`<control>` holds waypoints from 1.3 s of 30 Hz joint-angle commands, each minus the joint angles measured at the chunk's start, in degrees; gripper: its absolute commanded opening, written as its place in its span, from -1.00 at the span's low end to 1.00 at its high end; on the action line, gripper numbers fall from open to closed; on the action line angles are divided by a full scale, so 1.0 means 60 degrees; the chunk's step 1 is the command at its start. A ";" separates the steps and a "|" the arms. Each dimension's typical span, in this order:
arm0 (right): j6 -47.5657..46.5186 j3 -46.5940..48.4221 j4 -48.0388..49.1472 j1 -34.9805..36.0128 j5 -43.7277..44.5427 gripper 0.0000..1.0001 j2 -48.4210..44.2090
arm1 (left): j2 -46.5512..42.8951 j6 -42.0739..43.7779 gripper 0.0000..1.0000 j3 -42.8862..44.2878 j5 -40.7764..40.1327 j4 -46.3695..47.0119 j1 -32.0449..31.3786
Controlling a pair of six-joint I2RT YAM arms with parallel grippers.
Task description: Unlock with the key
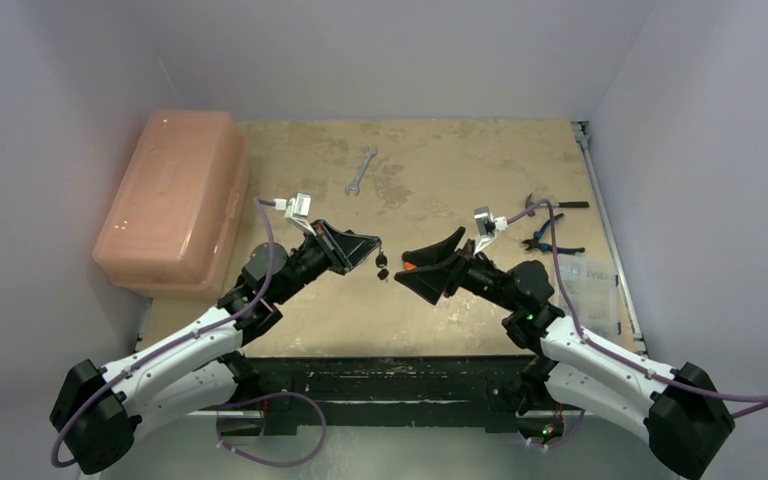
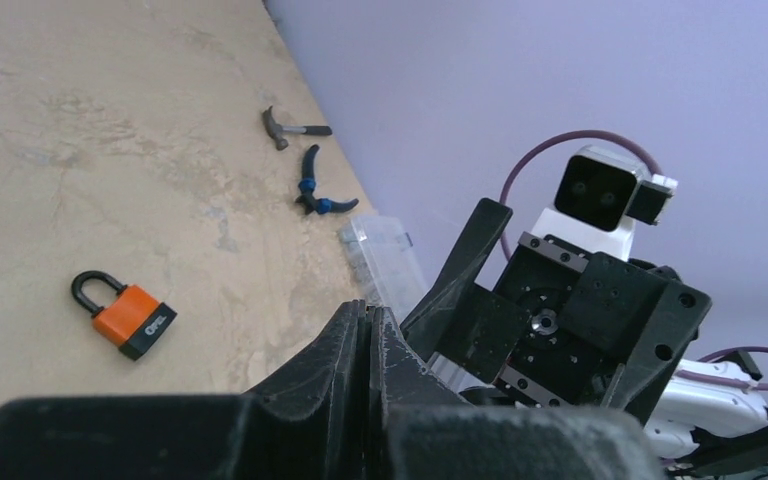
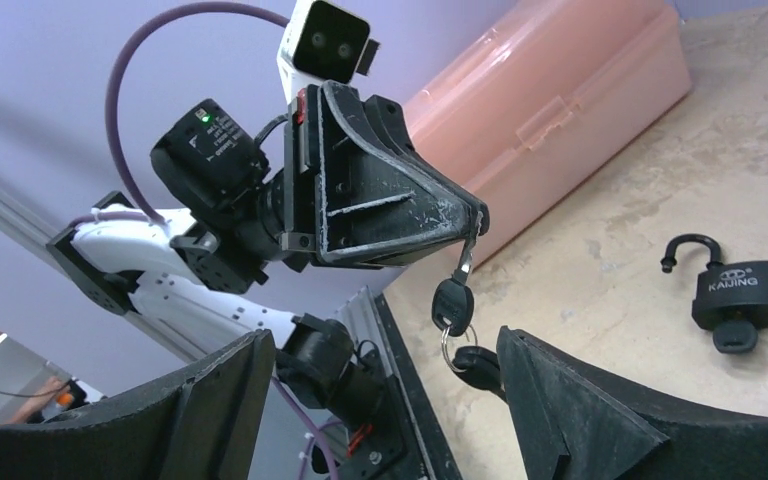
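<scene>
Keys with black plastic heads [image 3: 452,300], joined on a small metal ring, hang from your left gripper [image 3: 475,220]. Its jaws are pressed together on the blade of the upper key, and the second key dangles below on the ring. You hold the bunch in the air above the worn tan tabletop [image 1: 440,160], just in front of your right gripper [image 1: 403,266]. That gripper faces the left one with its jaws spread wide and grips nothing. In the right wrist view the bunch hangs between its two black fingers [image 3: 570,400].

Two padlocks lie on the table. The black padlock marked KAIJING [image 3: 730,290] lies flat with its shackle swung open. What looks like a black key head sticks out of its underside, and it sits apart from the hanging keys. The orange-and-black padlock [image 2: 125,318] lies on bare table in the left wrist view, and its black shackle looks seated.

At the left edge you have a translucent pink plastic box with a lid [image 1: 170,200]. A silver open-ended wrench [image 1: 360,172] lies toward the far middle. Along the right side lie a small black-handled hammer [image 1: 555,204], blue-handled pliers [image 1: 550,240] and, nearer you, a clear plastic case [image 1: 592,290].
</scene>
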 commanded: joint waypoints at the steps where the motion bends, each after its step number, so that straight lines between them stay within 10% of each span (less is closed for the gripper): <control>1: 0.0347 0.0255 0.1237 -0.0025 0.0048 0.79 0.0303 | 0.0110 -0.0639 -1.00 -0.0074 0.0092 0.1859 -0.0030; 39: 0.1333 0.0808 0.2510 -0.0025 -0.0201 0.04 0.1791 | 0.1214 -0.1411 -1.00 -0.0798 0.0332 0.5227 -0.0226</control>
